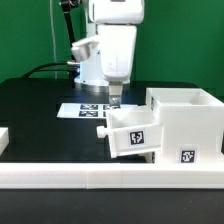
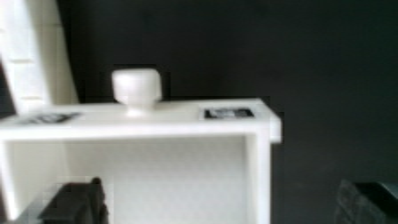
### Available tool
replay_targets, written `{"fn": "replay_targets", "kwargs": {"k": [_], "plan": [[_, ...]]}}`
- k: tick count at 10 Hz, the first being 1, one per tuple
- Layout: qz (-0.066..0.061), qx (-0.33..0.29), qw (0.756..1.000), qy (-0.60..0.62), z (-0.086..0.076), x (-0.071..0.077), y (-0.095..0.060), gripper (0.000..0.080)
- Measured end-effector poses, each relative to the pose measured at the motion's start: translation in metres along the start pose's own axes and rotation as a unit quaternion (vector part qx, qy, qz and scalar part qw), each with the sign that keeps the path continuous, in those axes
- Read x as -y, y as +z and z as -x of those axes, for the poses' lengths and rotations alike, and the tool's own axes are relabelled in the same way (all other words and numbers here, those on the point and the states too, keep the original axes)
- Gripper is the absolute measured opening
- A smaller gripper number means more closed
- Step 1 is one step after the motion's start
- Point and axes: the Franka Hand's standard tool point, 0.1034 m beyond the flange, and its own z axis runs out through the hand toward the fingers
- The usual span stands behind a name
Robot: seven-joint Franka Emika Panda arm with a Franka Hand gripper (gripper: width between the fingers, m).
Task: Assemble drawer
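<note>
White tray [image 1: 132, 130] tilted at housing [image 1: 186, 122] front, claw [image 1: 115, 98] open above.

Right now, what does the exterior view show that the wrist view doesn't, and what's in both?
Only the exterior view shows the large housing, the marker board on the black table, the white border rail in front, and the arm above. Only the wrist view shows the tray's hollow inside from close up, the dark fingertips, one over it and one right of it, and tags on its top edge. Both show the tray with its knob; the exterior view has the gripper just above it, jaws apart.
</note>
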Motion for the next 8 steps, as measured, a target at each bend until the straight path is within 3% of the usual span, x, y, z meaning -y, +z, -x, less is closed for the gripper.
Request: {"fn": "replay_targets", "kwargs": {"k": [2, 4, 8], "plan": [[-0.002, 0.000, 1.000, -0.011, 0.034, 0.002, 0.004, 0.0649], [-0.017, -0.007, 1.000, -0.018, 0.056, 0.011, 0.026, 0.0649], [-0.054, -0.025, 0.998, -0.020, 0.058, 0.033, 0.075, 0.0649]]}}
